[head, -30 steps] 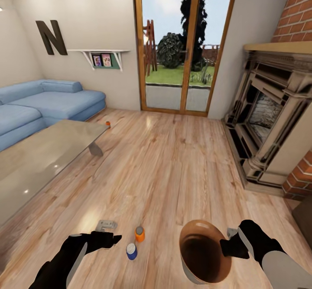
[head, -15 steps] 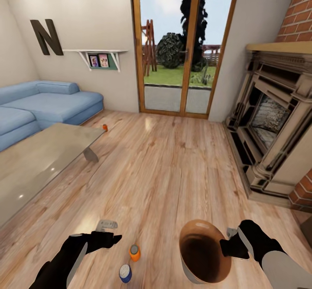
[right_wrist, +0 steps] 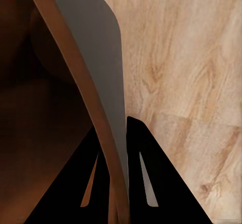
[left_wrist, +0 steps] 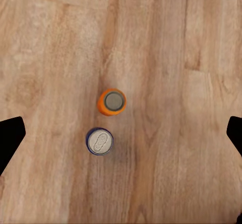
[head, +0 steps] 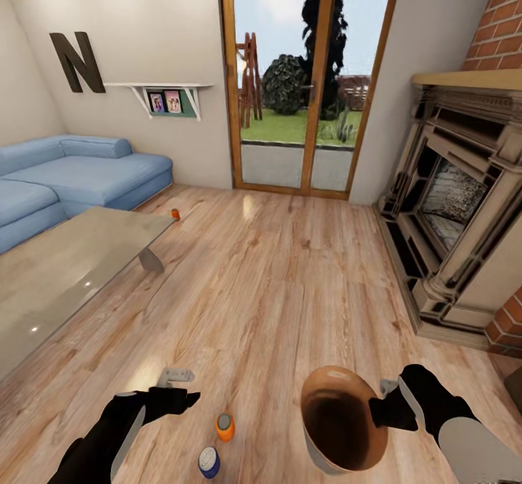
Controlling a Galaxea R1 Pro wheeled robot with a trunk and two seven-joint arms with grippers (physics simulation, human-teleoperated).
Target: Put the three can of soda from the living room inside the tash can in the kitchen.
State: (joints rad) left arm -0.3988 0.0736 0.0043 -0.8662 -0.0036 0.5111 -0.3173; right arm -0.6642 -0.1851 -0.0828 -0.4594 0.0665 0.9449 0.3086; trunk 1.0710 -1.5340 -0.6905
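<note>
Left claw (head: 176, 390) spread wide (fingers far apart), right claw (head: 378, 405) pinched closed.

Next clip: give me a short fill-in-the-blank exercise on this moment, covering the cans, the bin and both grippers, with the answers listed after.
1. The right gripper is shut on the ____ of the trash can.
2. The left gripper is ____, above the orange can and the blue can.
3. Both of those cans stand upright on the wood ____.
4. A third can, orange, is on the floor near the far corner of the low ____.

Answers: rim; open; floor; table
</note>
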